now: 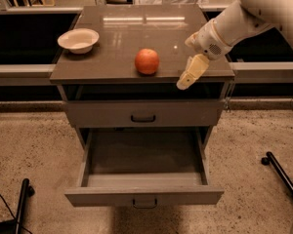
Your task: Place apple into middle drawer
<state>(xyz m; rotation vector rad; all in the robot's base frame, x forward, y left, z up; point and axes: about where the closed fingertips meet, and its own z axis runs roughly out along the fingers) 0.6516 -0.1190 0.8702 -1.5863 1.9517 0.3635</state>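
The red-orange apple [147, 61] sits on the cabinet top [117, 30], near its front edge at the middle. My gripper [184, 82] hangs at the front right edge of the cabinet top, to the right of the apple and apart from it, pointing down and left. It holds nothing that I can see. The middle drawer [144, 196] is the lower of the two fronts; it is pulled out wide and its inside looks bare. The upper drawer front [142, 113] is closed.
A white bowl [78, 39] stands at the left of the cabinet top. My white arm [244, 18] reaches in from the upper right. A dark wheeled leg [281, 172] lies on the floor at the right, another [22, 199] at the lower left.
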